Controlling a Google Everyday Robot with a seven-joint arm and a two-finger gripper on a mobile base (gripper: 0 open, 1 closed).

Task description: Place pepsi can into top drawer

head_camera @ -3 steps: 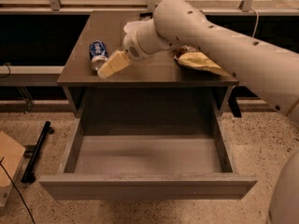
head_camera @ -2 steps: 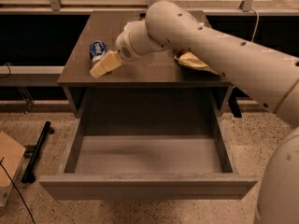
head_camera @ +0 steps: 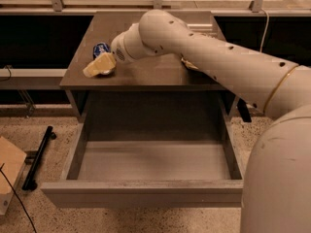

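gripper (head_camera: 97, 67): on table (head_camera: 146, 74) front-left, over pepsi can (head_camera: 100, 47), prob. lining up a grasp (open/closed: can't tell).
top drawer (head_camera: 141, 191): pulled out below, ready for drop.

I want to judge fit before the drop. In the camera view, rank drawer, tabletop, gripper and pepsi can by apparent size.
1. Drawer, though it is nearest the camera.
2. Tabletop.
3. Gripper, near the tabletop's front edge, by the can.
4. Pepsi can, partly hidden behind the gripper, but clearly the smallest.
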